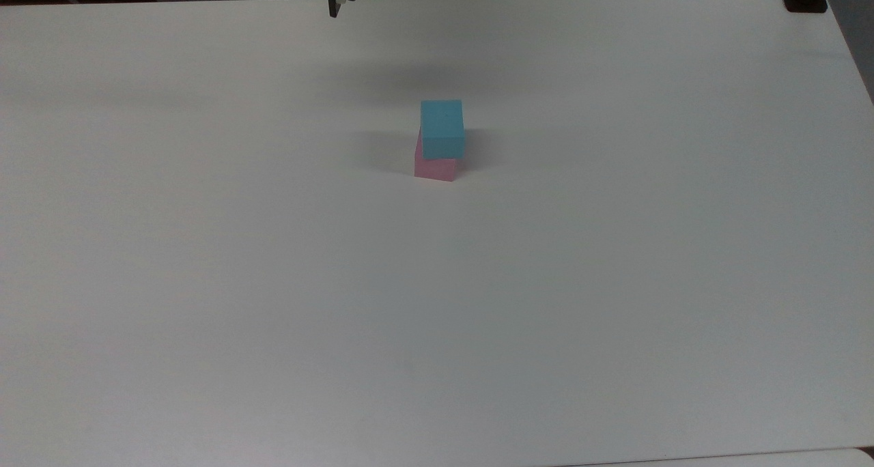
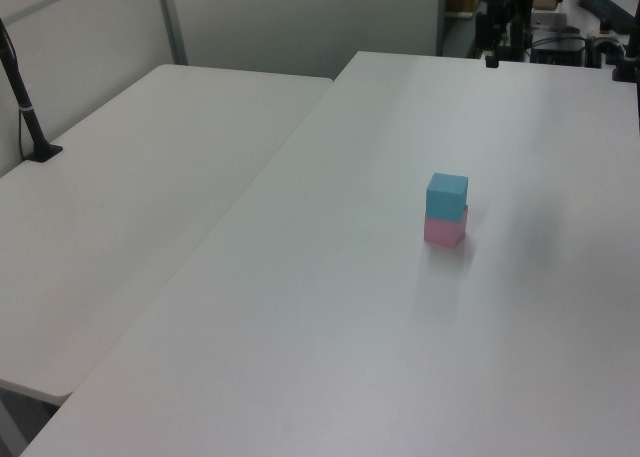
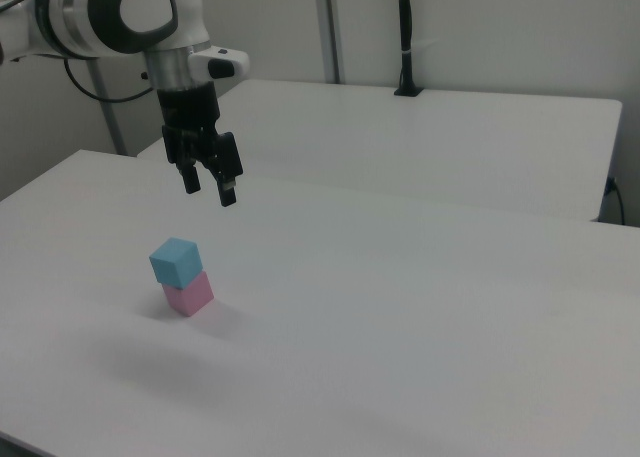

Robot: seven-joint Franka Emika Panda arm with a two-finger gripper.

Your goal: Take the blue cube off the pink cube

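Blue cube sits on pink cube, mid-tabletop, twisted slightly off square with it. Both look matte, light and rigid, possibly foam: likely easy to lift, but a sideways nudge could slide the stack. Best hold judged to be two opposite side faces of the blue cube, above the seam.

Top view: the twist between the cubes reads plainly. Right view: gripper hangs above the stack, toward the right view's right, jaws parted and holding nothing.
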